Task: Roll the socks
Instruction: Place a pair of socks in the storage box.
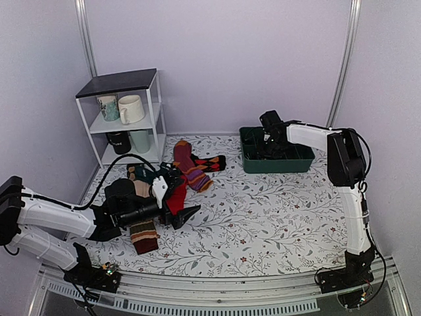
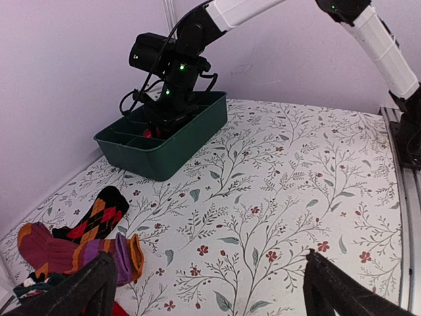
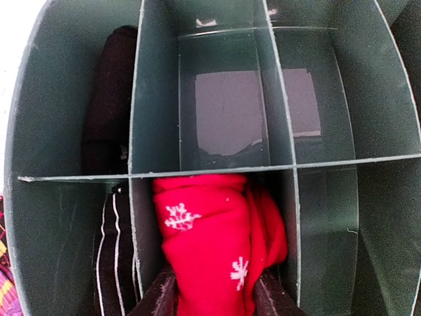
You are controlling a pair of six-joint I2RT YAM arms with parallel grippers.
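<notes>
Right wrist view looks straight down into a green bin [image 3: 66,131] split by thin walls into cells. The socks [image 3: 210,243], bright red with small white snowflake marks, sit as a rolled bundle in the middle cell of the near row. The right end effector [image 3: 216,297] is opening around the socks, one dark finger at each side of the bundle. In the cell to the left of the roll lies a black sock with thin white stripes [image 3: 112,263], and a plain dark sock [image 3: 108,112] fills the cell beyond that one. From the top external view the bin stands at the far right of the table [image 1: 263,217], near the back wall, with the right arm bent down into it. The left end effector [image 2: 209,258] hangs low over the left part of the table with its fingers spread wide and nothing between them. Around and just beyond it lies a loose heap of other socks: a maroon sock with a purple and orange cuff [image 2: 59,253], a black argyle sock [image 2: 99,214] beside it, and a brown striped sock [image 1: 143,236] nearer the arm bases. A white shelf [image 1: 122,115] holding mugs stands in the far left corner.
</notes>
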